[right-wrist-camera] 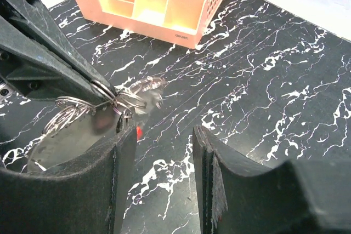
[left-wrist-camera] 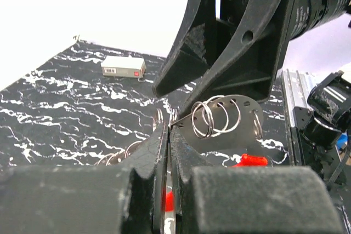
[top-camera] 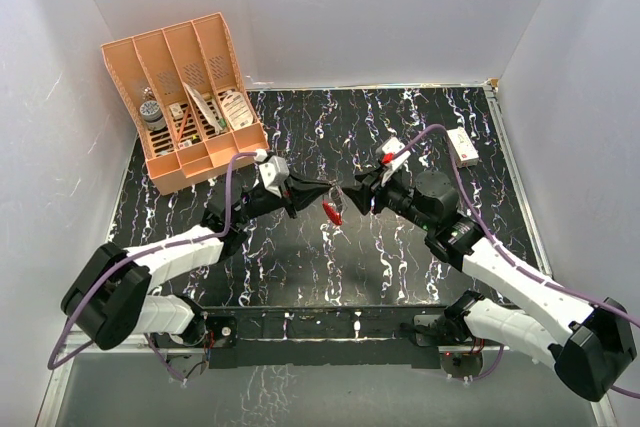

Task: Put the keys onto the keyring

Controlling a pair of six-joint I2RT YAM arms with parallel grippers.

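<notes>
Left gripper (left-wrist-camera: 169,135) closest, pressed together on keyring (top-camera: 332,212) wire, red crescent hanging under it, up over table (top-camera: 300,267) middle. Right gripper (right-wrist-camera: 164,135) spread, nothing in the gap, just beside keys (left-wrist-camera: 230,135), flat grey tab strung with split rings (left-wrist-camera: 211,116). Likely light, stiff, slick metal, free to swing; best pinched across tab's flat faces, not thin wire.
</notes>
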